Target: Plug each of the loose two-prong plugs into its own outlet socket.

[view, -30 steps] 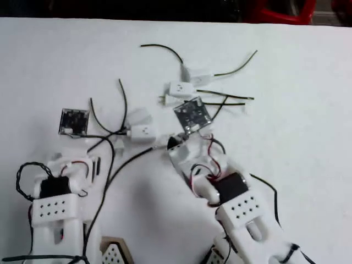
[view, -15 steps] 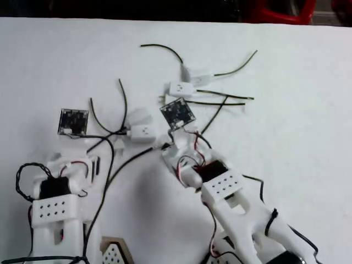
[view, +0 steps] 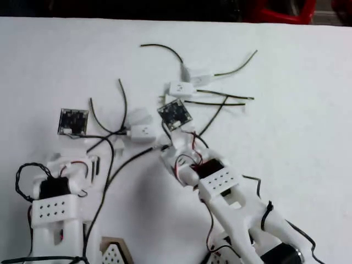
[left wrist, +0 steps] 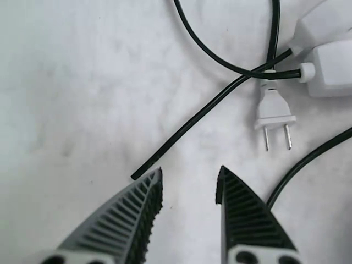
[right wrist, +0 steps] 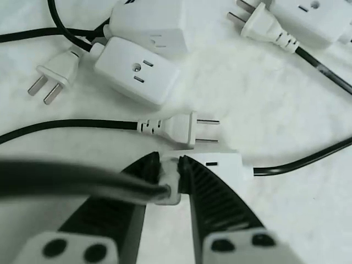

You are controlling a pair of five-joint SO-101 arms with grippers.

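The right arm has swung across to the left over the last second. Most of that travel came in the first half, and it has now all but settled near the middle of the table [view: 286,66]. The right gripper [right wrist: 169,159] arrives clamped on a white plug [right wrist: 169,186], jaws tight on its body, with the thick black cord trailing off close under the camera. That plug now sits right up against a white socket [right wrist: 223,164], which has its own cord running away. Whether the prongs are in cannot be told, because the fingers hide the joint. The carry looks done, and the push-in seems to be the step in hand.

Just beside it a spare plug [right wrist: 175,129] lies flat on the table with its prongs bare. Beyond that is a second socket [right wrist: 137,74], holes showing and unfilled.

The left arm has not budged. The left gripper [left wrist: 190,176] hangs over the table with its fingers [left wrist: 137,214] apart and nothing between them. A small plug [left wrist: 273,110] lies near, prongs pointing back at it, unplugged. So at least two plugs are probably still to go.
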